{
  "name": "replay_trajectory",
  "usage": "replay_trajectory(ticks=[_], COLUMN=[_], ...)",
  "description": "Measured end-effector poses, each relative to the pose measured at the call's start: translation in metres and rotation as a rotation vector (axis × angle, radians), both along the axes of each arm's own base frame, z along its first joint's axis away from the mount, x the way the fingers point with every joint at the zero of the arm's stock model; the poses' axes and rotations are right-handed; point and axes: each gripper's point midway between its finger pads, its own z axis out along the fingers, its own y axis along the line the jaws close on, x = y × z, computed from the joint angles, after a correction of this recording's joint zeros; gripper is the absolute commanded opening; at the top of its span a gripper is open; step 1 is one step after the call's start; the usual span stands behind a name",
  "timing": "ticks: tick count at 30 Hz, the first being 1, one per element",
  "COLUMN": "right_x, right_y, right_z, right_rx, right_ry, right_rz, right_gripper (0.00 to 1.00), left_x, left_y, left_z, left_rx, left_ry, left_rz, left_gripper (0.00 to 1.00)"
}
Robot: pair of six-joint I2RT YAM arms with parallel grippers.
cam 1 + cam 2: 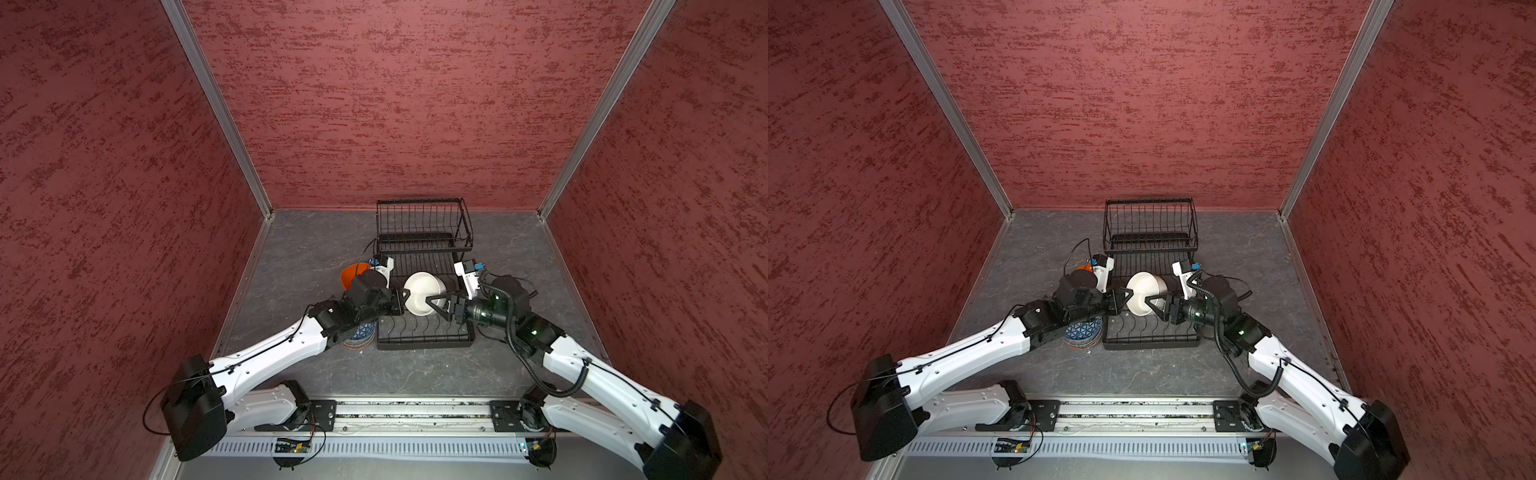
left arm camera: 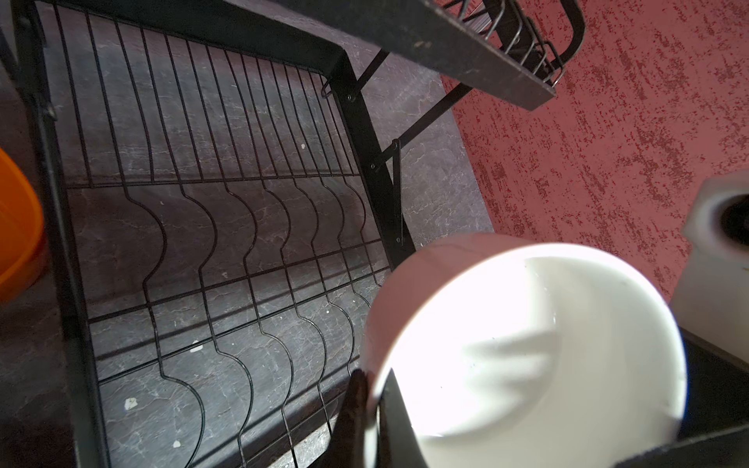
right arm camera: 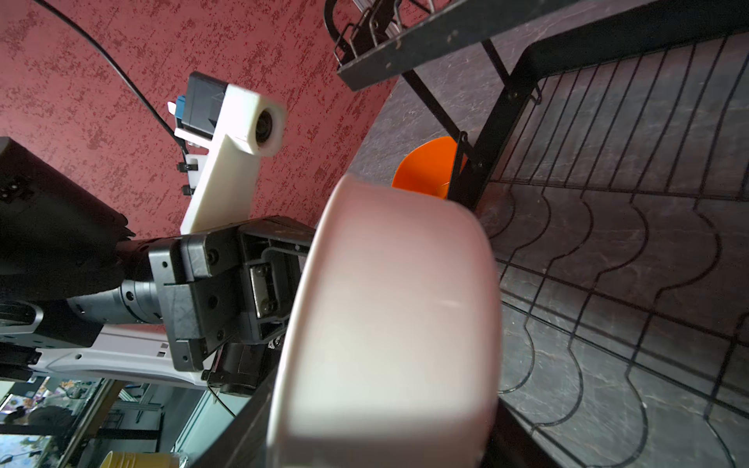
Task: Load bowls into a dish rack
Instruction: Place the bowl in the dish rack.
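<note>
Smooth round white bowl (image 1: 422, 293), tipped on its side above the black wire dish rack (image 1: 424, 338). Patterned bowls (image 1: 360, 334) mostly hidden under the left arm (image 1: 282, 345), orange bowl (image 1: 348, 273) half covered. Rim pinched tight in the left gripper (image 1: 407, 295); right gripper (image 1: 434, 306) parted astride the opposite wall, contact unclear.

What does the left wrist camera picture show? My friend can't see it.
A white bowl, close up and tipped, has its rim pinched by the jaws of the left gripper. Under it lies the black wire dish rack, with no bowls in the curvy slots that show. An orange bowl peeks in just outside the rack.
</note>
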Motion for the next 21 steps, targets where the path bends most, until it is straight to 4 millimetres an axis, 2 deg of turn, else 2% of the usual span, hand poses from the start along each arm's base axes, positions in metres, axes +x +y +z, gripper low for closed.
replay_trajectory(ticks=[8,21], right_x=[0.0022,0.0021], right_y=[-0.0009,-0.0013], right_z=[0.0011,-0.0019], right_rx=[0.014,-0.001], right_ry=[0.005,0.005], right_rz=[-0.013,-0.016], right_gripper=[0.47,0.38], left_x=[-0.0003,0.0020], left_y=[-0.0004,-0.0008], left_z=[0.0001,-0.0010], left_rx=[0.000,0.001], left_ry=[-0.001,-0.003], left_rz=[-0.002,0.007], left_gripper=[0.02,0.18])
